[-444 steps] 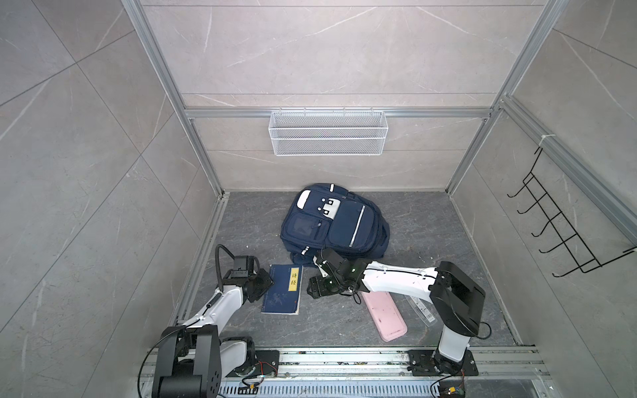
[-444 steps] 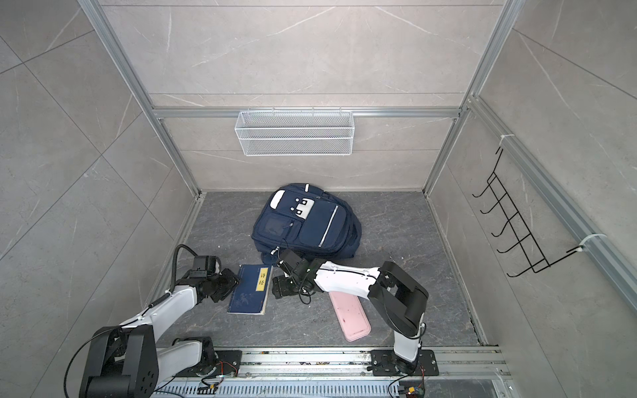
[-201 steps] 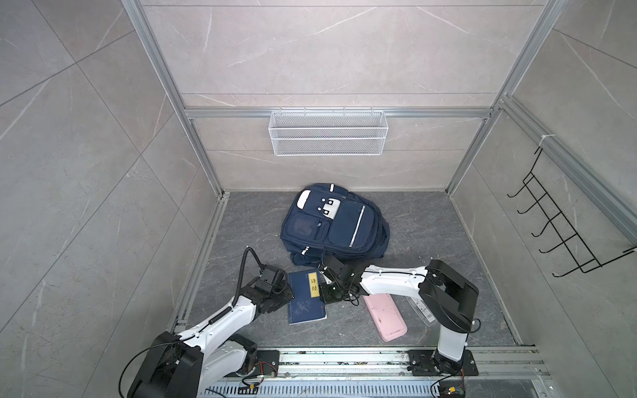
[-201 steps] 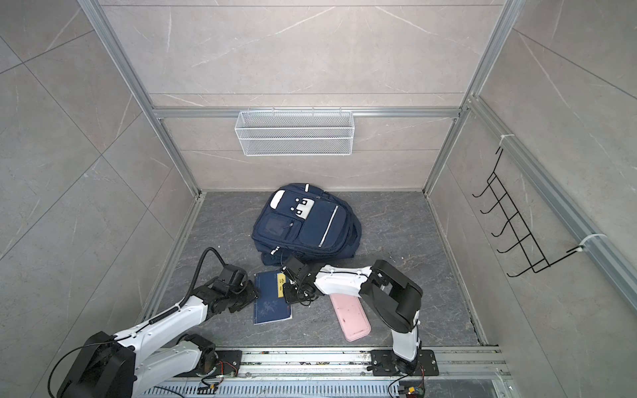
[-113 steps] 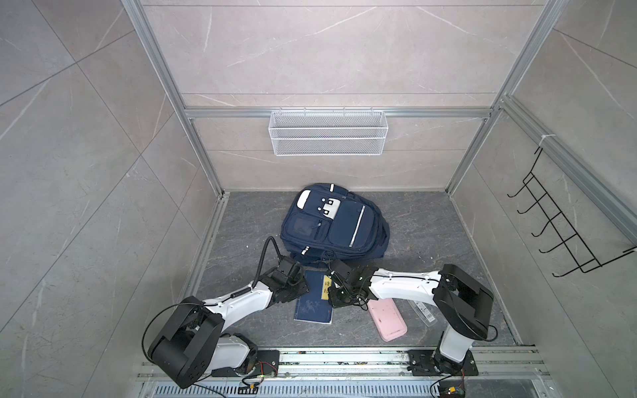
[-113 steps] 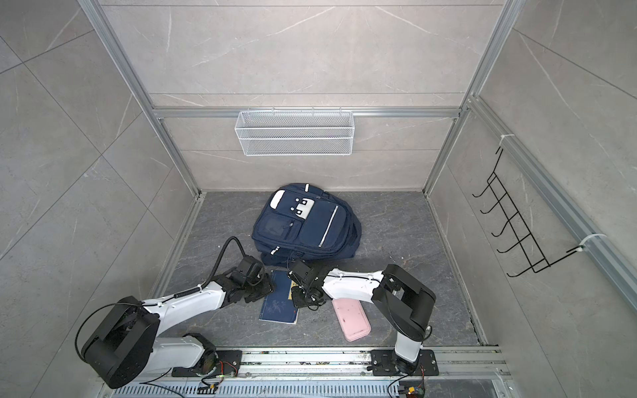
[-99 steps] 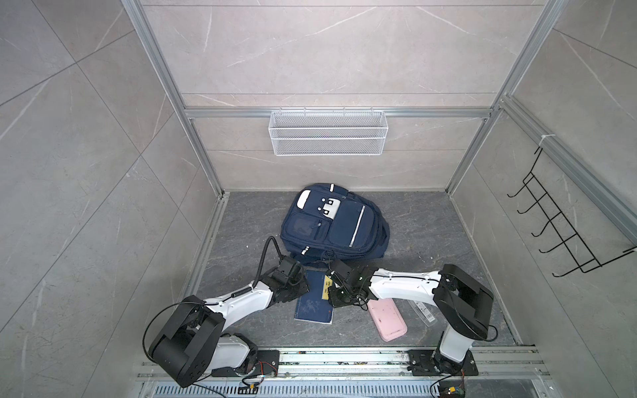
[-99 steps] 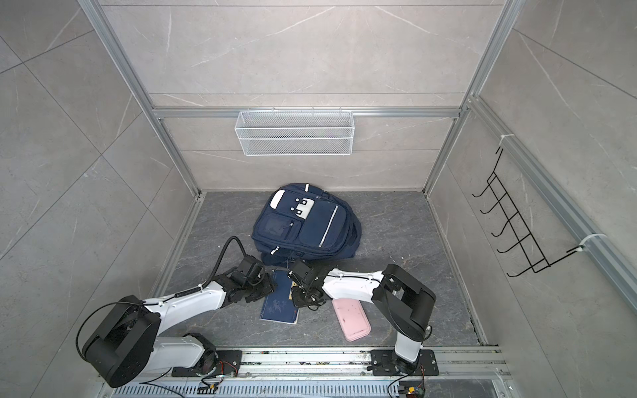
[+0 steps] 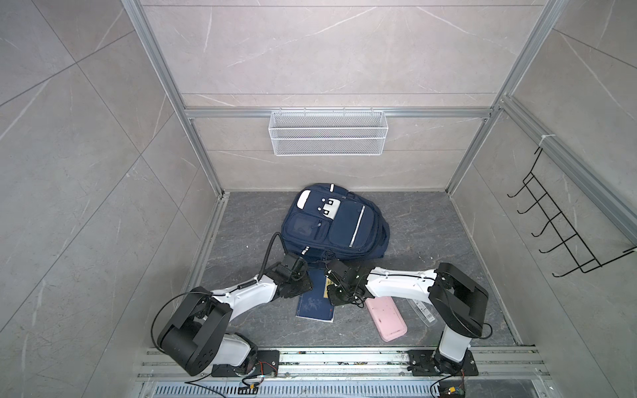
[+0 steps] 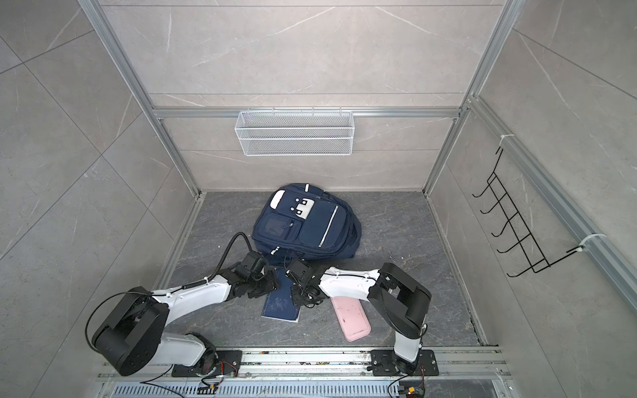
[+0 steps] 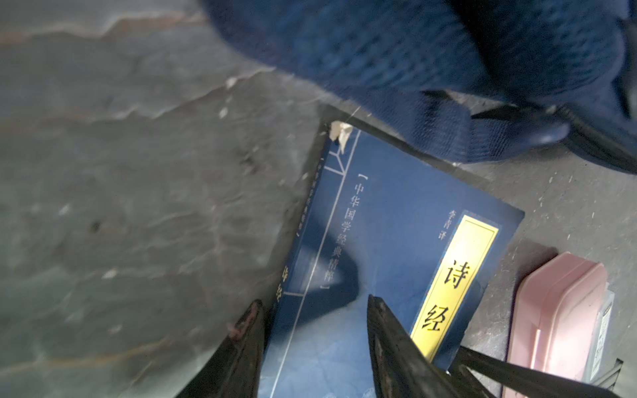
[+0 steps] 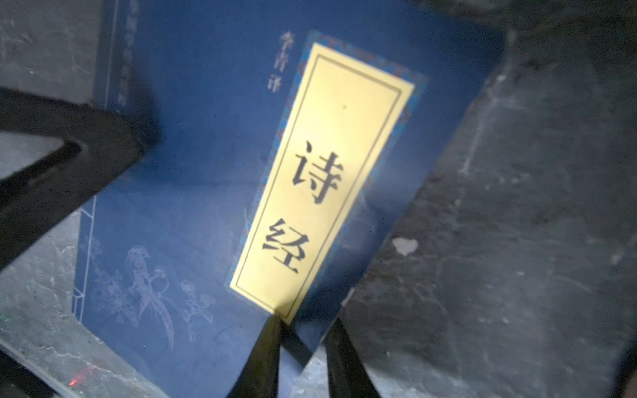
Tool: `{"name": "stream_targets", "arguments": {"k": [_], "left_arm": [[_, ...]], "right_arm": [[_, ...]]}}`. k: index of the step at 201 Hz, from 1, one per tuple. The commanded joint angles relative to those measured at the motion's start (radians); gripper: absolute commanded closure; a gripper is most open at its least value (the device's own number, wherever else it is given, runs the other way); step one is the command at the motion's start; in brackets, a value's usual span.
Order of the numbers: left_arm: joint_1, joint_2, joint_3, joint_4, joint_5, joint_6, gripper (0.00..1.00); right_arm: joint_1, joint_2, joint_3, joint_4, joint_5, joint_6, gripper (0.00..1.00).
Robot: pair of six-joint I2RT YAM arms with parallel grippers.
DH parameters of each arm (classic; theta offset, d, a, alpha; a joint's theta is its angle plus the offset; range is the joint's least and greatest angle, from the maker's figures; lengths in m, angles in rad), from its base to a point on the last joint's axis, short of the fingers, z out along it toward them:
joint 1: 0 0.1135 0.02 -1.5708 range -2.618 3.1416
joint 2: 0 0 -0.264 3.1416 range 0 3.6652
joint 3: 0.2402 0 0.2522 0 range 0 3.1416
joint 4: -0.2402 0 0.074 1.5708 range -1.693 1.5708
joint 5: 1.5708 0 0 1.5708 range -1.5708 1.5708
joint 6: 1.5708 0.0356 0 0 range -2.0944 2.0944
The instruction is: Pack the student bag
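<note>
Just beyond both of my arms' jaws, on the grey counter (image 9: 431,220), lies the student bag (image 9: 336,224), flat with its front up. It is navy fabric, with white patches (image 9: 305,200) at the end farthest from my jaws. It has several front pockets, and a silver stripe (image 9: 357,225) runs down the front. From my left wrist the bag (image 11: 379,51) shows as blurred navy cloth, and one of its straps reaches the far edge of the blue book (image 11: 386,220). My left jaws stand spread, straddling that book's spine edge, one side on the counter and the other over the cover. My right jaws are narrowly parted at the book's opposite edge (image 12: 206,155); I cannot tell whether they pinch it. A pink case (image 9: 386,318) lies just beside my right jaws.
</note>
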Motion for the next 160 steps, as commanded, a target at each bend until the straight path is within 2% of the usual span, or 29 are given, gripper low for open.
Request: {"name": "stream_targets", "arguments": {"k": [1,76,116,160], "left_arm": [[-0.027,0.07,0.005,-0.01,0.171,0.063,0.5],[-0.035,0.018,0.002,0.144,0.386,0.16,0.52],[-0.064,-0.033,-0.025,0.202,0.413,0.198,0.54],[-0.067,-0.096,-0.091,0.342,0.453,0.174,0.55]], "right_arm": [[-0.001,0.068,-0.013,-0.028,0.052,-0.019,0.75],[-0.043,0.076,-0.077,-0.016,0.065,-0.027,0.76],[-0.058,0.082,-0.086,-0.01,0.051,-0.039,0.76],[-0.06,0.095,-0.084,-0.012,0.044,-0.047,0.77]]}}
